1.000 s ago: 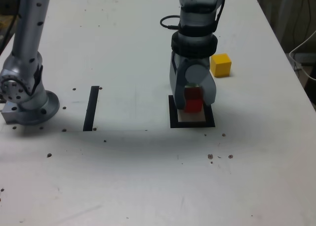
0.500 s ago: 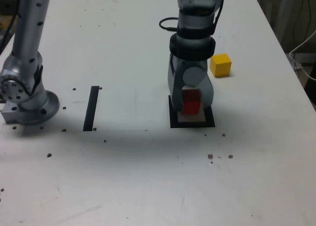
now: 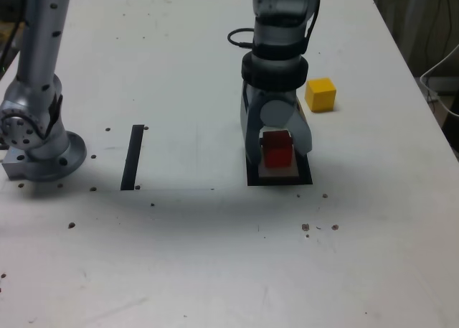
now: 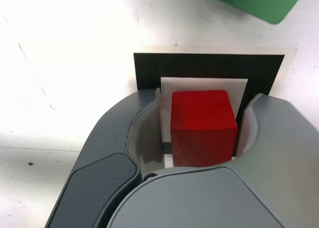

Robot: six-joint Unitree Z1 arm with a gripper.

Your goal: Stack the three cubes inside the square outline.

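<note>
With the red cube set inside the square outline at centre frame, the fingers stand parted just clear of it, so release is underway; next likely fetches the yellow cube.

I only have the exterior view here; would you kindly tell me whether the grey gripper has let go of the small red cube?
Observer: In the wrist view the gripper shows a gap beside the small red cube on one side; the other side looks close.
Operator: Thanks. Where is the green cube?
Observer: A green cube lies beyond the black tape square outline, apart from it.
</note>
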